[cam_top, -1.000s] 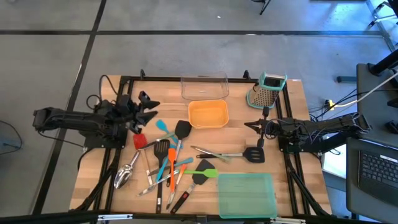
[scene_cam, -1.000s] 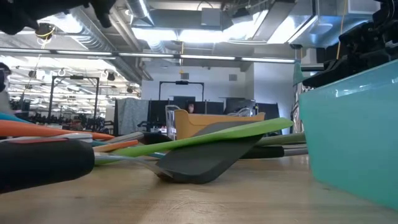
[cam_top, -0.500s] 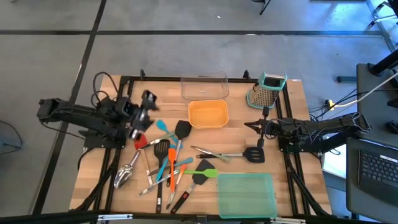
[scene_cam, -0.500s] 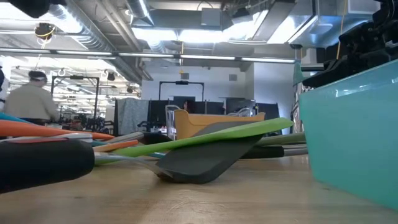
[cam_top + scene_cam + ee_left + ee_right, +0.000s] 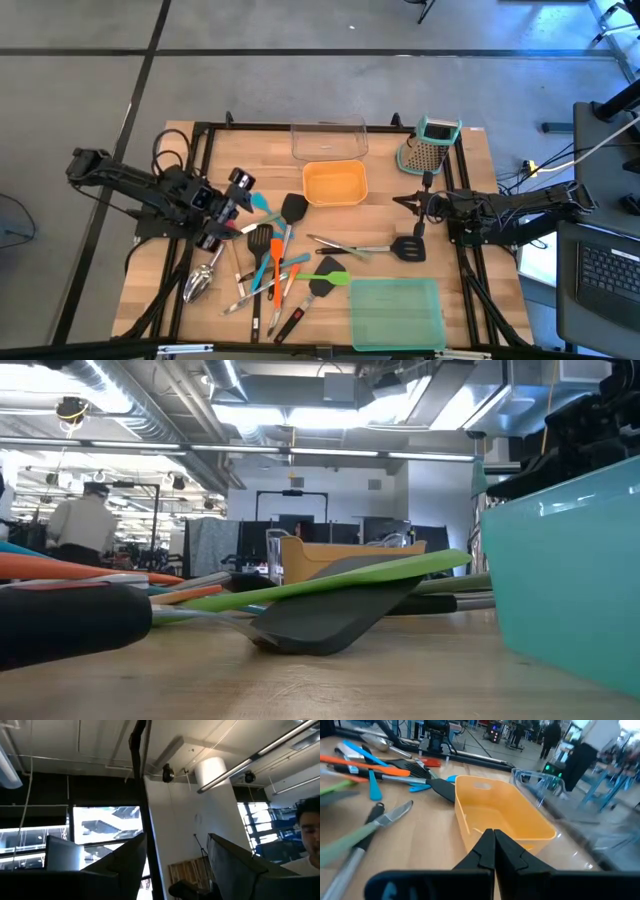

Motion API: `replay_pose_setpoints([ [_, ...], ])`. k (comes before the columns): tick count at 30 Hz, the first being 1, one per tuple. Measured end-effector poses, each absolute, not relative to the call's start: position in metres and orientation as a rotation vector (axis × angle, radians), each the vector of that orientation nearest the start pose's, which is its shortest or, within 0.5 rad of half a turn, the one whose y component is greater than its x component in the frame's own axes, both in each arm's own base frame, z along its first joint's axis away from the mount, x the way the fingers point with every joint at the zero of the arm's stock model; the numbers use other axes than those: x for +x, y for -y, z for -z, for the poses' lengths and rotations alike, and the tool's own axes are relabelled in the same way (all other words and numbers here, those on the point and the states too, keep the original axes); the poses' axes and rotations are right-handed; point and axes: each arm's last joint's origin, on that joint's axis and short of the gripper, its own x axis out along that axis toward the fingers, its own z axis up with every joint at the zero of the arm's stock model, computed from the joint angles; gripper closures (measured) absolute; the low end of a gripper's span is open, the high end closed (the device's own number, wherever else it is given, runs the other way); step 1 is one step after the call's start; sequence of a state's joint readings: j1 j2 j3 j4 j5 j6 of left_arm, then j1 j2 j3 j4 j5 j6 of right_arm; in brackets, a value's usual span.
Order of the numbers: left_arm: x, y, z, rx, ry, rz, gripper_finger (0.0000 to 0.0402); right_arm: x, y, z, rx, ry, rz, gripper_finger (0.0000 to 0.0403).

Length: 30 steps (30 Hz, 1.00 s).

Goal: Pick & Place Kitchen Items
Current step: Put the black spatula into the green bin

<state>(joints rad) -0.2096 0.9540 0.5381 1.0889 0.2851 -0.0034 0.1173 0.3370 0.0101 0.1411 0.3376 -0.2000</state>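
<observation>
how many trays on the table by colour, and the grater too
clear plastic tray: 1
orange plastic tray: 1
teal-green plastic tray: 1
steel box grater with teal top: 1
total: 4

Orange tray (image 5: 335,184), teal tray (image 5: 397,313), seemingly red-tipped utensil (image 5: 225,227).

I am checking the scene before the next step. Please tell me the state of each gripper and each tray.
left gripper: open, empty, above the utensils.
right gripper: shut, empty.
orange tray: empty.
clear tray: empty.
teal tray: empty.
</observation>
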Motion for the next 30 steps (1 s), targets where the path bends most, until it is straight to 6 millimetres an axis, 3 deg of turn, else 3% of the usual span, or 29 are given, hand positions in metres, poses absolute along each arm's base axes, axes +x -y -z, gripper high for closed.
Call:
replay_pose_setpoints([
  [4,0.185,0.046,-0.335,0.044,0.687,0.401,0.0199,0.116,-0.004,-0.15,-0.342,-0.222,0.191,0.0403],
  [13,0.187,0.045,-0.334,0.067,0.687,0.316,0.0199,0.117,-0.005,-0.157,-0.321,-0.151,0.165,0.0403],
  [24,0.188,0.045,-0.333,0.067,0.685,0.316,0.0199,0.11,-0.022,-0.201,-0.319,0.404,-0.381,0.0403],
  [28,0.188,0.045,-0.333,0.067,0.684,0.316,0.0199,0.104,-0.026,-0.209,-0.363,0.533,-0.533,0.0403],
  [30,0.188,0.045,-0.333,0.067,0.683,0.315,0.0199,0.102,-0.027,-0.211,-0.286,0.53,-0.596,0.0403],
])
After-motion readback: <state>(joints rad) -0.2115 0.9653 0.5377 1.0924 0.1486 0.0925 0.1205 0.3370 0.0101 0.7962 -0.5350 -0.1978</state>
